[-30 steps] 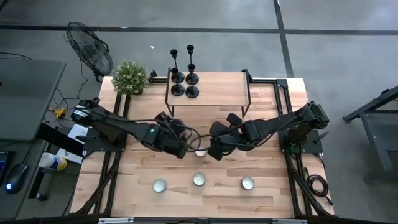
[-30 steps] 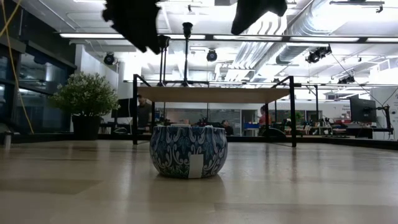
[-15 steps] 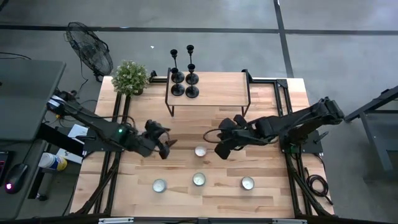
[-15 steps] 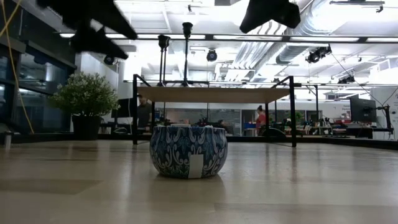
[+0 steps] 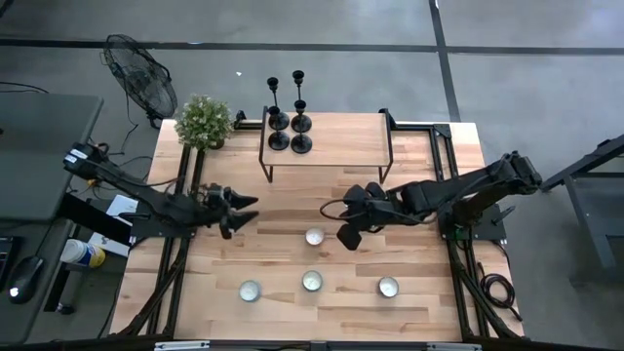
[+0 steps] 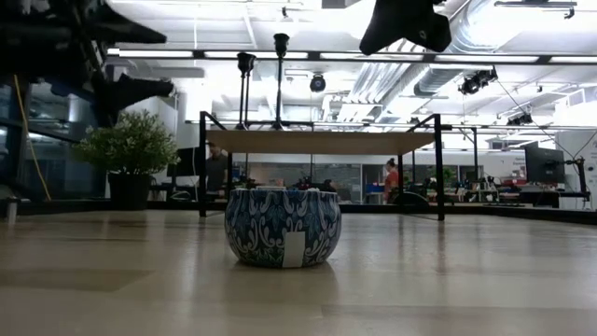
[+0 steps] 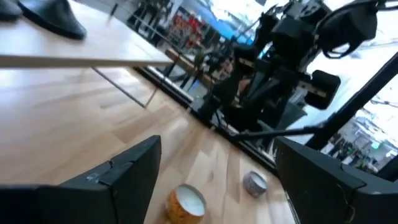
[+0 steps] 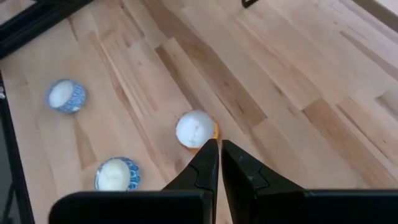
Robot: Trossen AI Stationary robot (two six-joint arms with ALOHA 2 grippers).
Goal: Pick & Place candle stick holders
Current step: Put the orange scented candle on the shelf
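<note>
Four black candle stick holders [image 5: 289, 119] stand on their round bases at the left end of a raised wooden shelf [image 5: 336, 151] at the table's far side. Two of them show in the low view [image 6: 262, 84], and one base shows in the left wrist view [image 7: 56, 17]. My left gripper [image 5: 248, 208] is open and empty above the table's left half; it also shows in its wrist view [image 7: 217, 180]. My right gripper [image 5: 347, 236] is shut and empty, right of the middle tealight [image 5: 314, 237]; its wrist view [image 8: 218, 150] shows the closed fingertips.
Three more tealight tins stand in a row near the front edge [image 5: 250, 290] [image 5: 311, 281] [image 5: 388, 287]. The low view shows a blue patterned tin [image 6: 283, 227] close up. A potted plant [image 5: 205, 122] stands at the far left corner. A fan [image 5: 141, 76] stands off the table.
My left gripper has drawn back from beside the middle tealight toward the table's left edge. My right gripper has pulled back a little toward the table's right edge. The tealights and candle stick holders have stayed in place.
</note>
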